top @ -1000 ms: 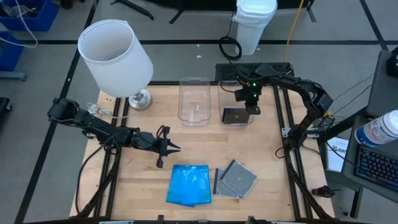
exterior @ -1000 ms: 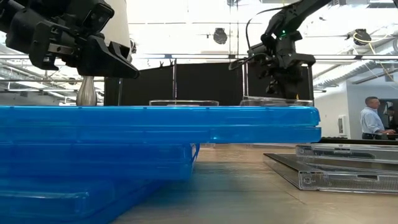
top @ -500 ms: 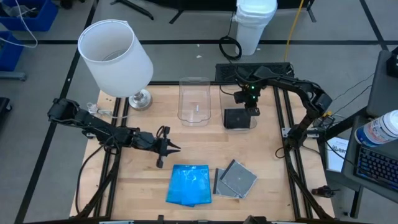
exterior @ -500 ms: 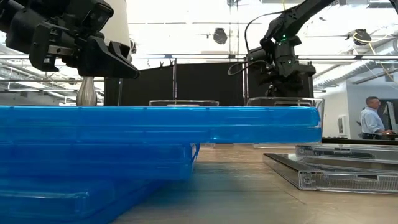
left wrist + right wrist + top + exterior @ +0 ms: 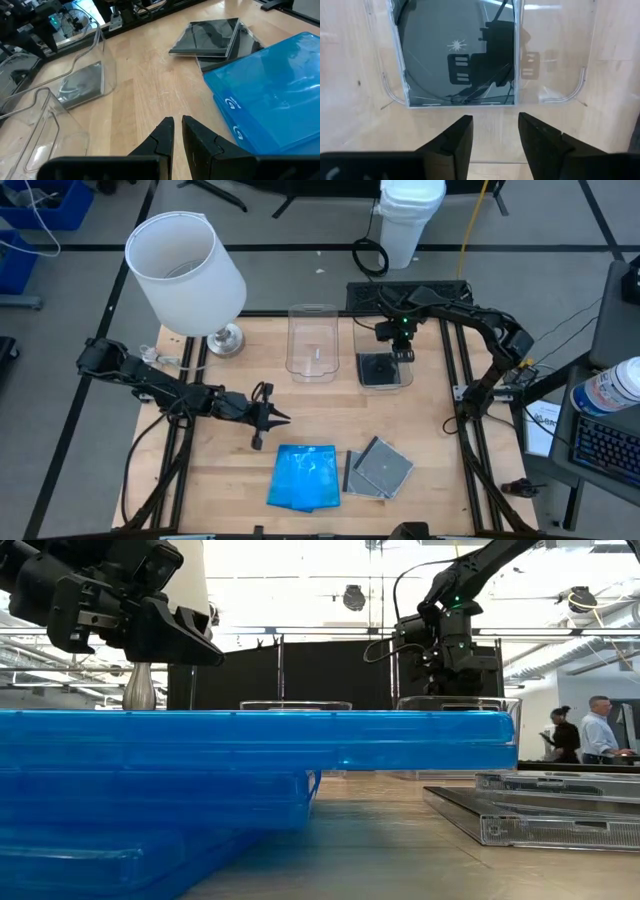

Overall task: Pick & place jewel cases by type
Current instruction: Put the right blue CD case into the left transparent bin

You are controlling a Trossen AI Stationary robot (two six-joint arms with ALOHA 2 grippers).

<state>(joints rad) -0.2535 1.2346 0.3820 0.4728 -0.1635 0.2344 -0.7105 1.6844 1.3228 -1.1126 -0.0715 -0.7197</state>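
A grey jewel case (image 5: 457, 55) lies flat on the floor of the right clear bin (image 5: 410, 376). My right gripper (image 5: 495, 132) hangs over that bin, pointing down, open, with nothing between its fingers. A stack of blue jewel cases (image 5: 305, 477) lies near the table's front edge. Two grey cases (image 5: 380, 468) lie overlapped beside it. My left gripper (image 5: 272, 418) waits shut above the table's left middle, with the blue stack (image 5: 270, 95) ahead of it. It holds nothing.
The left clear bin (image 5: 312, 340) stands beside the right one at the far middle. A white-shaded lamp (image 5: 185, 272) stands at the far left corner. Bare wood lies between the bins and the cases. People show in the room beyond the table (image 5: 585, 735).
My right gripper has opened over the right bin and let go of the grey case. The case, held tilted before, now lies flat on the bin's floor. The gripper has tipped to point more steeply down.
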